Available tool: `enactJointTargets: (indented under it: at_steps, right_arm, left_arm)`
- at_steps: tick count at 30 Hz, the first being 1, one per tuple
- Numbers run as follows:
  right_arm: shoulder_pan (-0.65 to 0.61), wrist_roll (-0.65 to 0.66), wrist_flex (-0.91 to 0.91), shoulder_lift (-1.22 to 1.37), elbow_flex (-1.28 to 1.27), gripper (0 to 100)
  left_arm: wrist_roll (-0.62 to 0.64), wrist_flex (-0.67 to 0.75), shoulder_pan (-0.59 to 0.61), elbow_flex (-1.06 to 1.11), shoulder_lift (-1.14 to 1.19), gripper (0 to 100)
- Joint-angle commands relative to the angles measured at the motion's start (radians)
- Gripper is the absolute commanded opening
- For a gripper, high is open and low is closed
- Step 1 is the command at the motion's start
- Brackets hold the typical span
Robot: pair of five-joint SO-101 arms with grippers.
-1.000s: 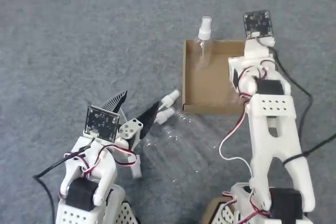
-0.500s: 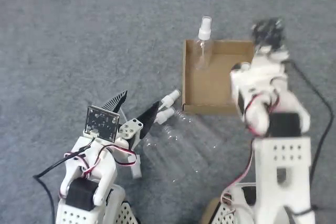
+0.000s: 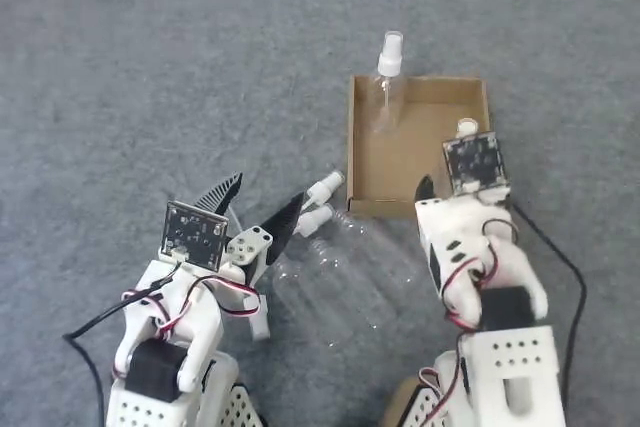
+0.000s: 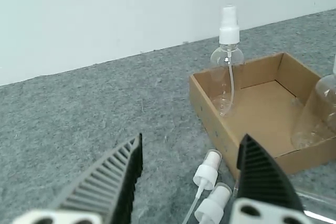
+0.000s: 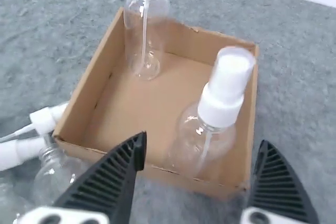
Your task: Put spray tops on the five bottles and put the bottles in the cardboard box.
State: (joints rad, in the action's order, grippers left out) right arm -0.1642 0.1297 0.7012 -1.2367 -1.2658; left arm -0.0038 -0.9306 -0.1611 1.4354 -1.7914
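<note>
a: where do the loose bottles (image 3: 335,267) lie from the grippers?
b: on the carpet (image 3: 150,77) between the two arms, in front of the box (image 3: 351,147) — the long axis is slanted, with the white tops (image 3: 325,187) toward the box corner and the bodies toward the right arm's base.
a: which gripper is nearer?
b: the left gripper (image 3: 255,205), i judge. its jaws are spread wide, and the tops are just beside one tip. the right gripper (image 5: 202,148) is spread too, holding nothing, over the box's front wall — two capped bottles (image 5: 144,30) stand inside.
a: are the tops screwed on?
b: i cannot tell.
</note>
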Motion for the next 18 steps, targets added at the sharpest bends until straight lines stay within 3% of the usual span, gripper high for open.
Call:
enactJointTargets:
  at_steps: [1, 9, 18]
  right_arm:
    - [-0.001, 0.012, -0.143, -0.087, -0.104, 27.7]
    - [0.001, 0.012, -0.199, -0.171, -0.259, 27.7]
    - [0.059, 0.012, -0.404, -0.170, -0.341, 27.6]
  left_arm:
    - [0.000, 0.028, 0.005, -0.005, -0.008, 27]
    - [0.000, 0.028, 0.005, -0.005, -0.008, 27]
    - [0.000, 0.026, 0.005, -0.005, -0.008, 27]
